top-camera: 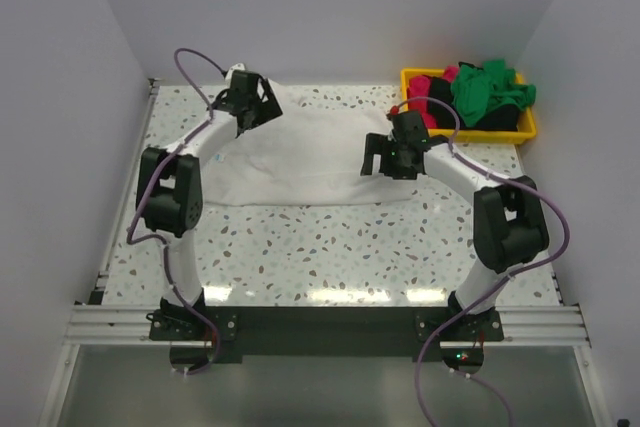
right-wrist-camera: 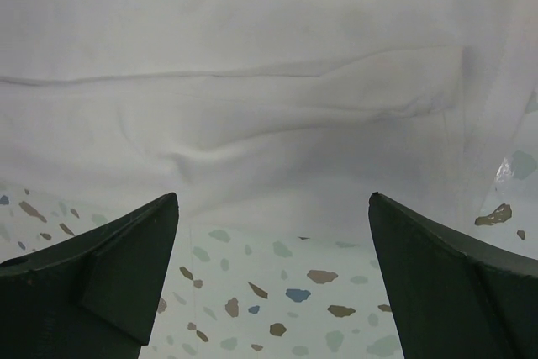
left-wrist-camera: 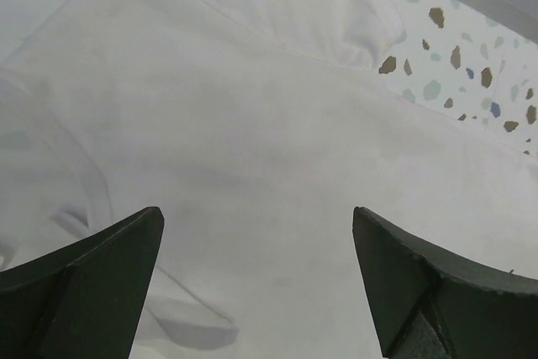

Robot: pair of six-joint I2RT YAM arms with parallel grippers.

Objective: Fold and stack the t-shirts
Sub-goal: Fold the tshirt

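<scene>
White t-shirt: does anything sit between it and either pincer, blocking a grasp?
Nothing visible does. The left pincer hangs open right over the white t-shirt, with cloth and some bare table in its view. The right pincer is open at the shirt's near edge, with bare table just below it.

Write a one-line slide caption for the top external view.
Open left gripper and right gripper poised over the white t-shirt spread on the speckled table; coloured shirts heaped in the yellow bin.
</scene>
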